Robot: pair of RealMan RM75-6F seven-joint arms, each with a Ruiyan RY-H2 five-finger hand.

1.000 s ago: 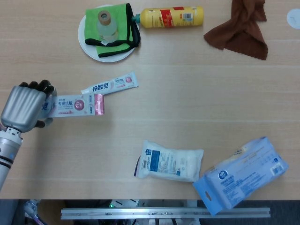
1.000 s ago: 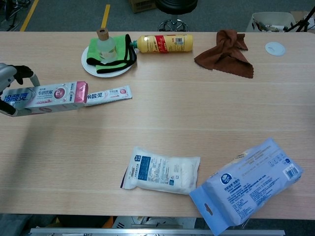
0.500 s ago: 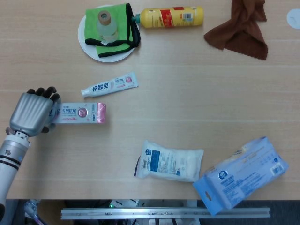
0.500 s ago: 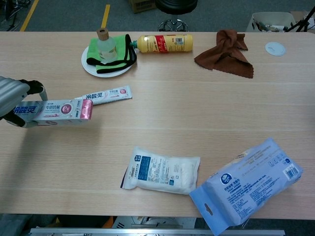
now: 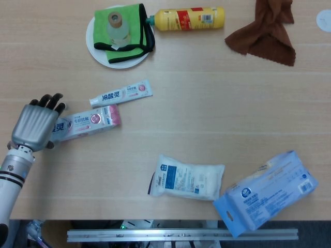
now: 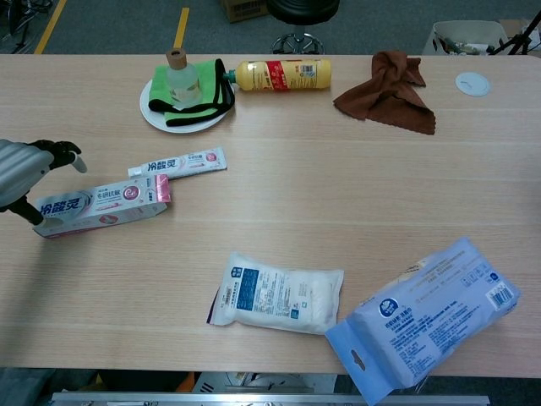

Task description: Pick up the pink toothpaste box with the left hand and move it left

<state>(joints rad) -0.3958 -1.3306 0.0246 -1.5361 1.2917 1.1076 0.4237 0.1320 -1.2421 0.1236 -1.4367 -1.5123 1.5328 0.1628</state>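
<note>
The pink and white toothpaste box (image 5: 89, 122) lies flat on the table at the left, slightly tilted, with its pink end to the right. In the chest view the toothpaste box (image 6: 104, 203) rests on the wood. My left hand (image 5: 35, 126) sits at the box's left end, covering that end from above. In the chest view my left hand (image 6: 21, 173) has its fingers spread and lifted off the box's top, and only the thumb stays near the box's left end. My right hand appears in neither view.
A white toothpaste tube (image 5: 121, 93) lies just beyond the box. Farther back are a white plate (image 5: 97, 50) with a green cloth and a small bottle, a yellow bottle (image 5: 189, 18) and a brown cloth (image 5: 266, 33). A white packet (image 5: 187, 176) and a blue pack (image 5: 266, 192) lie front right.
The box came down from the air to the table while my left hand moved slightly toward the front. The fingers have opened away from the box.
</note>
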